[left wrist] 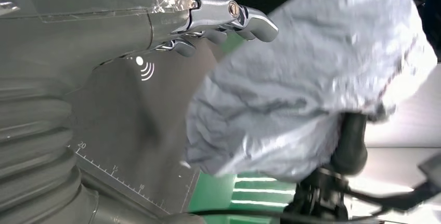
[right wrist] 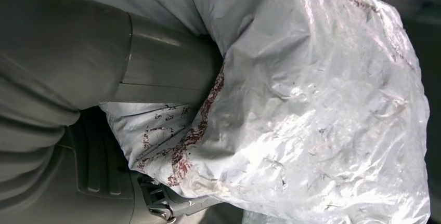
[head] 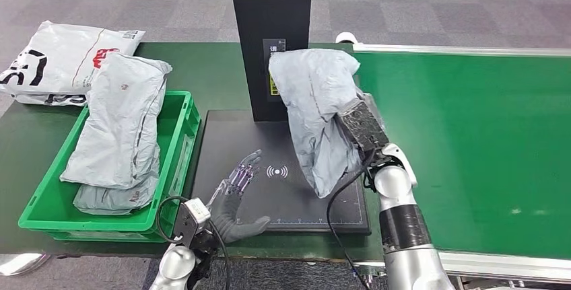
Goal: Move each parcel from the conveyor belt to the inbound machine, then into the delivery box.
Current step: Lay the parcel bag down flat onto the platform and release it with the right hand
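The right hand [head: 360, 128] grasps a crumpled grey plastic parcel bag [head: 316, 112], holding it at frame centre above the flat black scanner plate of the inbound machine [head: 229, 135], just before its black upright column [head: 269, 7]. The left hand [head: 237, 189] lies released, fingers spread, over the plate's lower left. At left, a green plastic crate [head: 182, 135] holds two grey parcels [head: 124, 125].

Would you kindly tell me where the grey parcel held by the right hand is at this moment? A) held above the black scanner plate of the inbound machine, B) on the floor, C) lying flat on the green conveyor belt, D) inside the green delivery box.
A: the right hand holds the grey parcel over the black scanner plate, in front of the machine's upright column.
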